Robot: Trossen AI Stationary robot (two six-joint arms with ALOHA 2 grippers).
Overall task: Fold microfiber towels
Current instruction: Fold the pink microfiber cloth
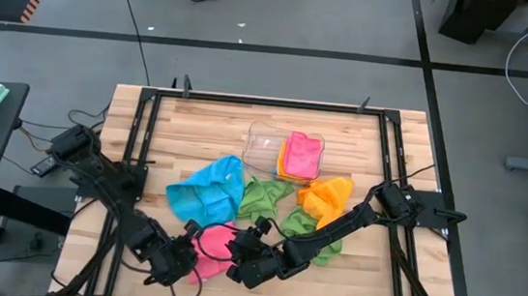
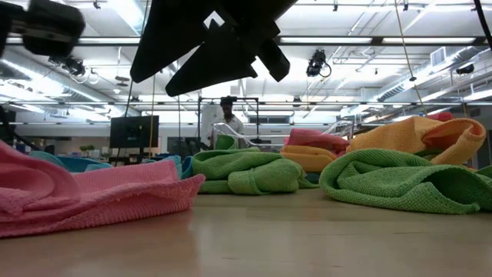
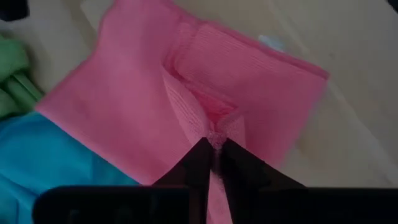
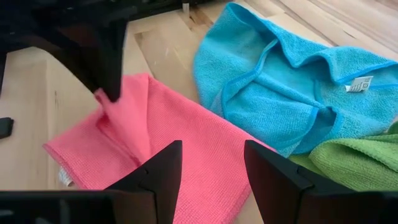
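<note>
Two towels folded in tray (image 1: 263,140); left gripper (image 3: 214,155) fingers pinch pink towel (image 1: 214,245), right gripper (image 4: 208,168) fingers apart; blue, greens, orange still crumpled.

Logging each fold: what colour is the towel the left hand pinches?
Pink towel, clearest in the left wrist view, left hand.

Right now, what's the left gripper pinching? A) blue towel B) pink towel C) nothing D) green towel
B: in the left wrist view the left gripper has its fingers shut on a raised fold of the pink towel; the right gripper hangs open above it.
</note>
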